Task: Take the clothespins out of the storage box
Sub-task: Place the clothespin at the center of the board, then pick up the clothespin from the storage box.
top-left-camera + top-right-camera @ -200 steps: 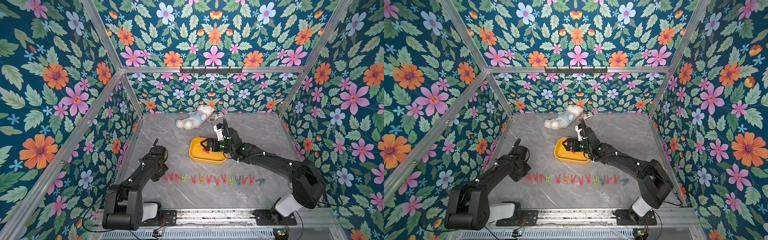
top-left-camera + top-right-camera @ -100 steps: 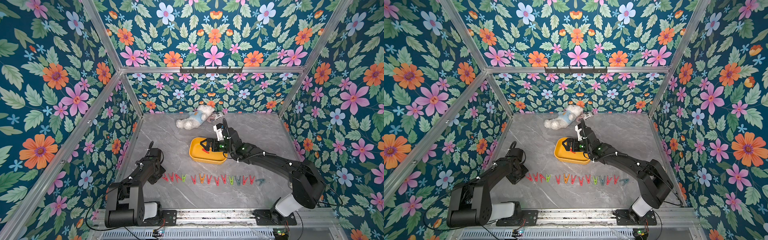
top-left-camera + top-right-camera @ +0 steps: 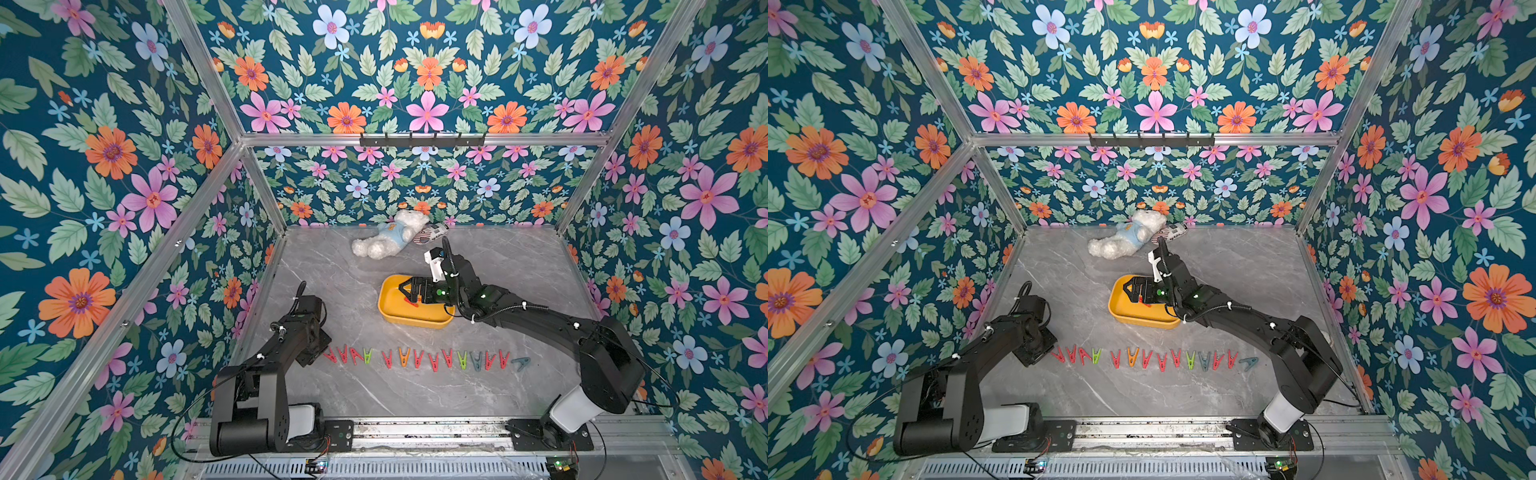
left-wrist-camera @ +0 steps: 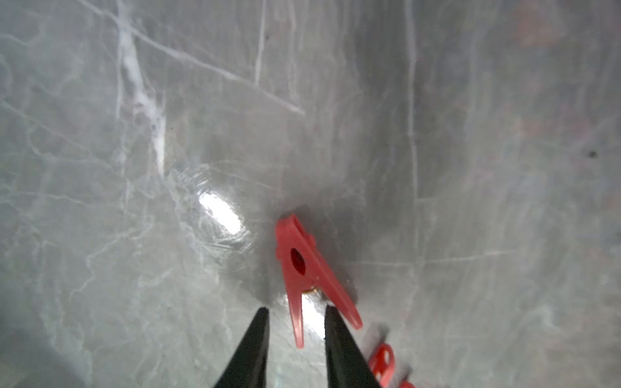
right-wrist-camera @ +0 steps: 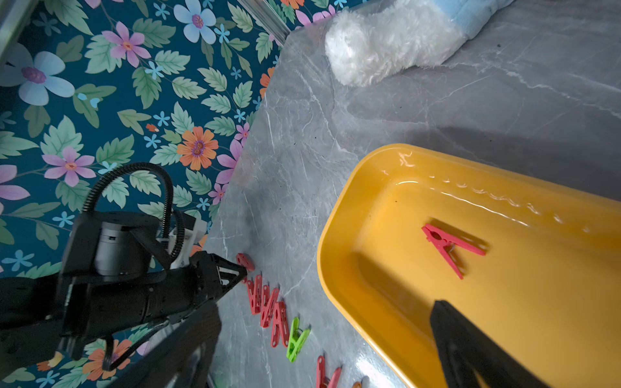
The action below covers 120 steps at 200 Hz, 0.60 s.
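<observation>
From above, in both top views, the yellow box (image 3: 411, 322) (image 3: 1133, 319) sits mid-counter with one red clothespin (image 3: 411, 302) (image 3: 1145, 302) lying flat on its floor. The right claw (image 3: 405, 293) (image 3: 1136, 291) hangs over the box, spread wide and holding nothing. The pin lies almost straight under it, a touch to the near side. That arm is plainly the nearer one for this pick. The other clothespins (image 3: 419, 357) (image 3: 1146, 358) lie in a row along the near part of the counter (image 3: 374, 395). The left claw (image 3: 323, 352) (image 3: 1047, 353) is down at the row's left end.

The left wrist view shows that claw partly apart. Its black fingers (image 4: 255, 342) straddle one leg of the end clothespin (image 4: 302, 262), which lies flat on the grey counter. I see no pinch on it.

From the right wrist, the red clothespin (image 5: 448, 247) lies alone in the box (image 5: 336, 235), well clear of the walls. Its closed tip points away from the one dark finger (image 5: 470, 346) I can make out, and its legs splay back toward it. I'd say the claw must come down and close across the pin's narrow width, not along its length.
</observation>
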### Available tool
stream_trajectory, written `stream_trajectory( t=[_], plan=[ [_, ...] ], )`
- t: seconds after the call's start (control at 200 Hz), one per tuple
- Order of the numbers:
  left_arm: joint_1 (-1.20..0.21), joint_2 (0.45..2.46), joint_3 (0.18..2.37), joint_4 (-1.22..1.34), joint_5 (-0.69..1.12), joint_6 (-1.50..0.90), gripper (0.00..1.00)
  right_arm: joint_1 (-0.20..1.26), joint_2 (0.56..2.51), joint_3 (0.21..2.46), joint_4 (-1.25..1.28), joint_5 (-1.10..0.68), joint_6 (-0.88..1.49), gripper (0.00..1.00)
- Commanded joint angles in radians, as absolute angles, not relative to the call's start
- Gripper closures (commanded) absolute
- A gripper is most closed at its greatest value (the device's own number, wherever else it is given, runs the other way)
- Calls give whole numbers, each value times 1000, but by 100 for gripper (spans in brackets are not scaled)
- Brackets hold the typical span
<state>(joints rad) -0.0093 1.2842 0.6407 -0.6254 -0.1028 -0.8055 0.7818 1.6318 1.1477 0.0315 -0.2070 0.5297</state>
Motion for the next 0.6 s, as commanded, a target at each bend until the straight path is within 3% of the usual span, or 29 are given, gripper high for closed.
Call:
stream_trajectory(
  t=[0.0,0.3,0.49,0.595],
  plan=[
    [-9,1249,667,-661,-92,-797,58,785,1648,1178,-3,-180,506,1],
    [-47,1144,729,-645,21,-787,33,785,1797,1309,-144,-104,390,1],
    [-147,1120,757,-565,75,-775,15,785,1856,1343,-182,-62,333,18],
    [-228,1132,776,-527,70,-779,10,782,1883,1350,-194,-30,303,33]
  ],
)
